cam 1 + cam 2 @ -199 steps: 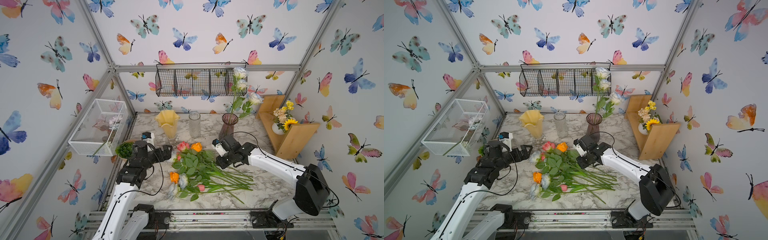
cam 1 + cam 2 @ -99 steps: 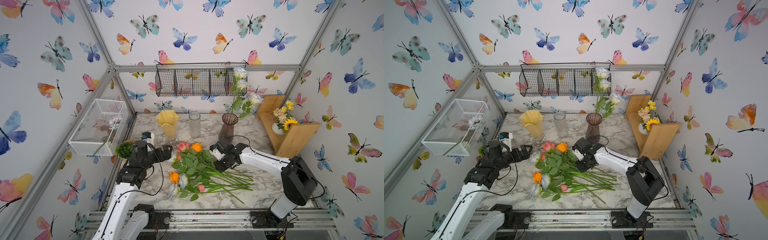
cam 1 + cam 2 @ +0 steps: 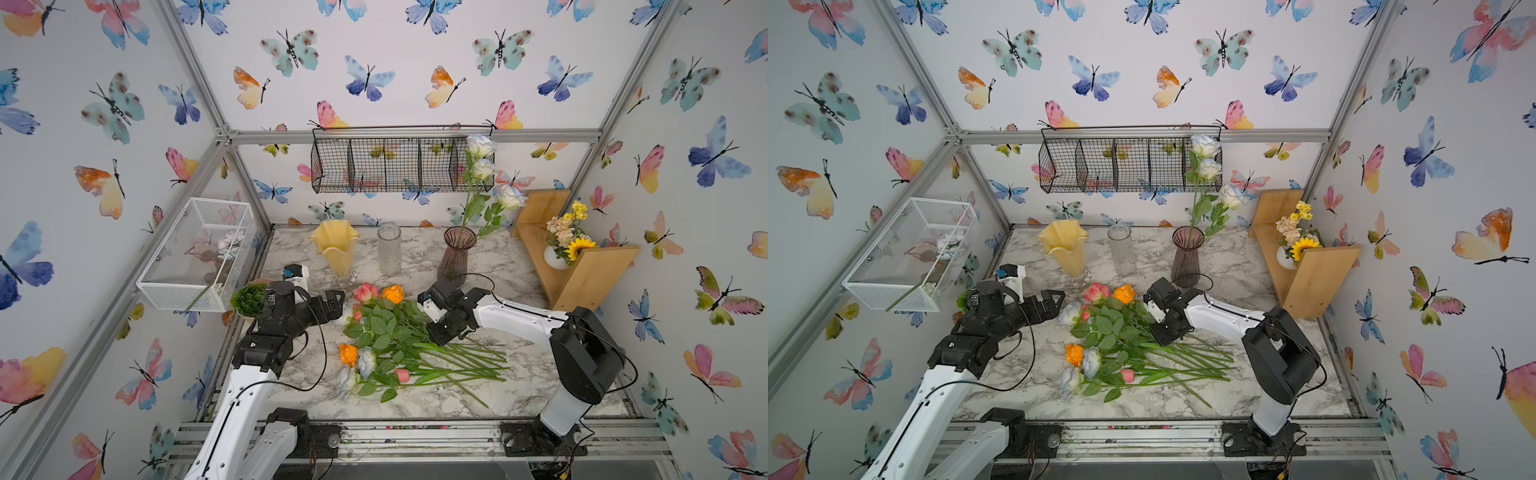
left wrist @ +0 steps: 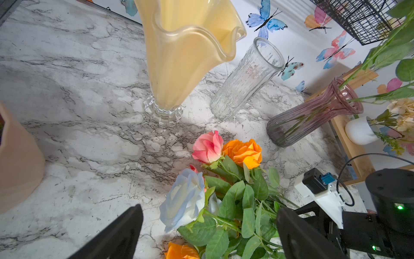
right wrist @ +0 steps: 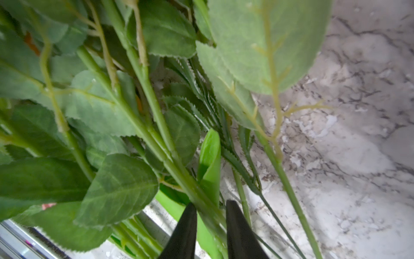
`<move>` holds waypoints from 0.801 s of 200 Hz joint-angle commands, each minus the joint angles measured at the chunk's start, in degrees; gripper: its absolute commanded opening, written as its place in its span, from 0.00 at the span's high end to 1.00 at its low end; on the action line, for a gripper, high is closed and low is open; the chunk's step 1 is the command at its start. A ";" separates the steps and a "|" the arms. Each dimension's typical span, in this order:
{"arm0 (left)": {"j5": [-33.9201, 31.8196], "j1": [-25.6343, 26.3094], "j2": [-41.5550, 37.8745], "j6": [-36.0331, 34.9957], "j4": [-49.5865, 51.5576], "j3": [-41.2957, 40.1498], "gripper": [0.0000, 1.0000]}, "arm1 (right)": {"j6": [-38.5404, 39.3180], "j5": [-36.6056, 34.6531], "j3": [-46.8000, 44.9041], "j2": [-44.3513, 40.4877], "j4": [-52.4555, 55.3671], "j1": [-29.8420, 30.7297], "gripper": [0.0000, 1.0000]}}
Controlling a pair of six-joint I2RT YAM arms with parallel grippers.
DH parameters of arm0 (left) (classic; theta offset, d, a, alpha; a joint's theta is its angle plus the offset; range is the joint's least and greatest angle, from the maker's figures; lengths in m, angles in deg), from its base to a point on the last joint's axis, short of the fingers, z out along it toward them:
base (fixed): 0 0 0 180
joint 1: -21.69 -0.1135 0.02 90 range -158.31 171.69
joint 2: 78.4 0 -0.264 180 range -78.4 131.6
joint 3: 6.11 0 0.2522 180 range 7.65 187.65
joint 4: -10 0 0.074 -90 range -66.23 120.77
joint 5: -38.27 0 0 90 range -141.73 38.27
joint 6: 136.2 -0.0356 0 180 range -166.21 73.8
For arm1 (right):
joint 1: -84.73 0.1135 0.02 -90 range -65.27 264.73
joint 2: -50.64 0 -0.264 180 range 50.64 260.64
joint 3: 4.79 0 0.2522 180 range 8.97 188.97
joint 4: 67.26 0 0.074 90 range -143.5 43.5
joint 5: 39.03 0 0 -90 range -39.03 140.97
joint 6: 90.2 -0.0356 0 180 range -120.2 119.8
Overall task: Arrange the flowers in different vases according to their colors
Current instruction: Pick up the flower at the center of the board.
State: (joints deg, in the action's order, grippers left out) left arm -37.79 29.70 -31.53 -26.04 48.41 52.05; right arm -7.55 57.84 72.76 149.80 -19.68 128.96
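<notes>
The flowers [image 3: 395, 340] lie heaped mid-table, in front of the vases [image 3: 389, 249]. The left gripper [image 4: 209, 210] hangs wide open and empty. The right gripper [image 5: 210, 207] is closing on one stem [image 5: 156, 112], its bloom colour apparently hidden. Then lift slowly, shedding tangled neighbours.

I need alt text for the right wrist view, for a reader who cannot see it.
The right claw's two black fingers are closing around one green stem in a pile of leafy flower stems on a marble table.
</notes>
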 commanded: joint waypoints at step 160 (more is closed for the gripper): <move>0.40 -0.01 -0.55 -0.39 -0.46 -0.37 0.01 | 7.29 -4.98 1.83 -6.55 -0.51 0.25 0.98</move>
State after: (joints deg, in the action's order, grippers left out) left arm -37.79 29.68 -31.53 -26.04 48.41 52.05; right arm -2.00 55.68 72.81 146.23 -21.07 129.09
